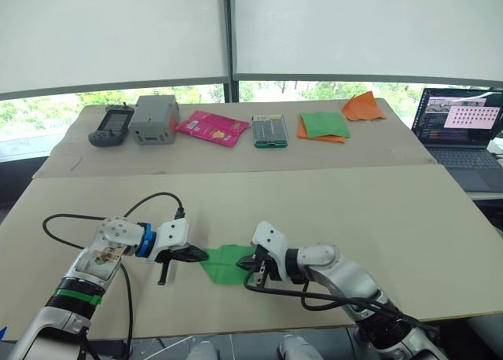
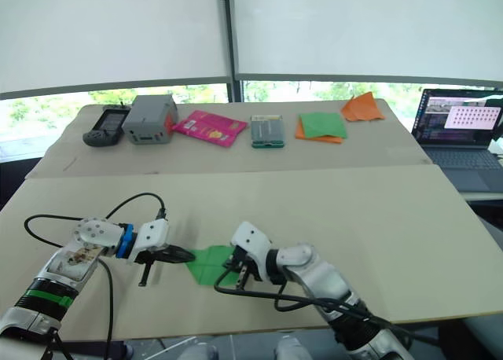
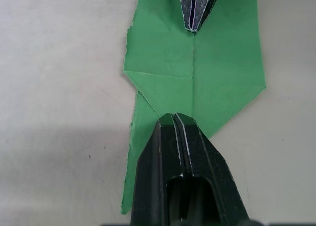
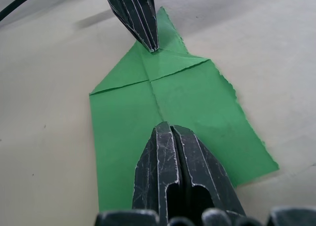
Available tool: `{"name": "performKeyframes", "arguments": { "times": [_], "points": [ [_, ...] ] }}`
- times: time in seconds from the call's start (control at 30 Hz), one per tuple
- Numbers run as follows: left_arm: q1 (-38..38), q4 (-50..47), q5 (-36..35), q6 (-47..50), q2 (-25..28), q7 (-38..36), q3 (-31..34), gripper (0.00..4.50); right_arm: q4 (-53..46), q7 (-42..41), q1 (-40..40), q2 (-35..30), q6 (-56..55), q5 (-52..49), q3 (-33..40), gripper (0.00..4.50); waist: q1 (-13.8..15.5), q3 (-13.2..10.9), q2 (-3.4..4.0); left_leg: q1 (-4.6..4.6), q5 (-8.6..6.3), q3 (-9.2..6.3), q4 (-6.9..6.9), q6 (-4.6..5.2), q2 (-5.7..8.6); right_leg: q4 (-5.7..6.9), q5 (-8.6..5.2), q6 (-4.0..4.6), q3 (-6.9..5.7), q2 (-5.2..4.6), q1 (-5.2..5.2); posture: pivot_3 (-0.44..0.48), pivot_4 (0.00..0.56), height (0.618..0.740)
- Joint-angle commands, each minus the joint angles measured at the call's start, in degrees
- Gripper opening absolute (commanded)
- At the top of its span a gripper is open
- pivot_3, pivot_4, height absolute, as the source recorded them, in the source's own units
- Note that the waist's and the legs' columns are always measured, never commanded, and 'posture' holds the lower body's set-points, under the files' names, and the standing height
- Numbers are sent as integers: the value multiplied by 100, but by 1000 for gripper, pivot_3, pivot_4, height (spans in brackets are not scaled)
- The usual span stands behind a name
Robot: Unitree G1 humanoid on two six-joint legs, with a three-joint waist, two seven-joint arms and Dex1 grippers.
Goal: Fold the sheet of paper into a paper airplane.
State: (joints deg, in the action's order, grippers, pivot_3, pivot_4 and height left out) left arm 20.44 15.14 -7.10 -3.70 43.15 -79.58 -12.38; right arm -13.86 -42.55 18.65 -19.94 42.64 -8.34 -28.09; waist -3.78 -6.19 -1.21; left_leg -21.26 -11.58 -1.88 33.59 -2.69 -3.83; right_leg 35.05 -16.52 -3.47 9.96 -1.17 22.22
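Green paper, thin, one sheet of paper [image 1: 222,263], partly folded: centre crease, two corner flaps forming a point, one ragged edge. Lies flat on the beige table [image 1: 330,218] at 6 o'clock. Left gripper [image 1: 198,255], fingers pressed together, tips on the sheet's pointed end; right gripper [image 1: 245,262] likewise closed, tips pressing the opposite end. Neither clasps anything. No legible writing.

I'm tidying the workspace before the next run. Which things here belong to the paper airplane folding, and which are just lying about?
In use:
sheet of paper, green and partly folded
left gripper, shut, tip on the sheet
right gripper, shut, tip on the sheet

Lying about:
handheld device
grey box
pink packet
green-edged case
green sheet on orange sheet
crumpled orange paper
laptop
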Motion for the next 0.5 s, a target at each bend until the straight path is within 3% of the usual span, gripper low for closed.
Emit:
{"name": "performKeyframes", "arguments": {
  "times": [0.03,0.5],
  "points": [
    [-19,39,111,20,47,-54,-95,0,205,113,-220,-255,474,41,95,10,0,0,0,0,0,0,0,0,0,0,0,0,0,0,0,0,150,740],
    [-24,51,111,-10,39,-63,-104,0,-177,315,-489,-623,854,-230,419,10,50,0,-3,-1,-1,3,1,-2,3,-6,0,0,0,-6,0,0,150,740]
  ]
}}
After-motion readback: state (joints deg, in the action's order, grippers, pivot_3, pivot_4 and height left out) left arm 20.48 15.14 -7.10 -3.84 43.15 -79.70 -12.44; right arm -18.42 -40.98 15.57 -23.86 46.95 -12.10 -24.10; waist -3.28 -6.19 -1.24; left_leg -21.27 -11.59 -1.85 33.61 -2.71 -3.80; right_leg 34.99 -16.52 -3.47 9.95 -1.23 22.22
